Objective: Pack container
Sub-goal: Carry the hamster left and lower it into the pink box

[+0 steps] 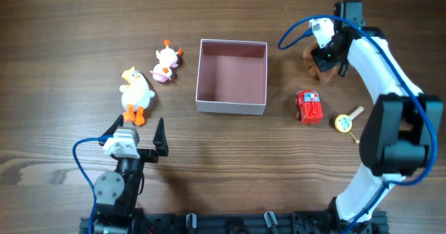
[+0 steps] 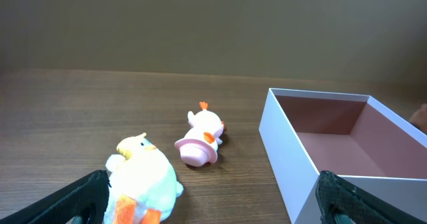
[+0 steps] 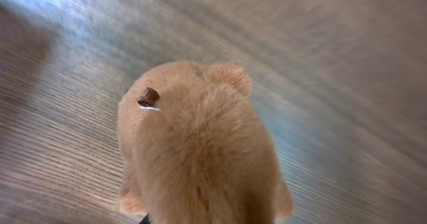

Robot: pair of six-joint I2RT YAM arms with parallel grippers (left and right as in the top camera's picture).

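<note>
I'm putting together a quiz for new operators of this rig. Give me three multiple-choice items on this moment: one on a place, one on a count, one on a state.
1. Where is the red toy car?
A) in the container
B) on the table, on the side of the container nearer the right arm
C) held in the left gripper

2. How many toys are in the container?
A) none
B) one
C) three

3. The left gripper is:
A) open, holding nothing
B) shut on the car
C) shut on the container wall

Answers:
1 B, because the car lies on bare wood beside the container.
2 A, because the container's pink floor shows bare.
3 A, because the fingers stand wide apart and grip nothing.
</note>
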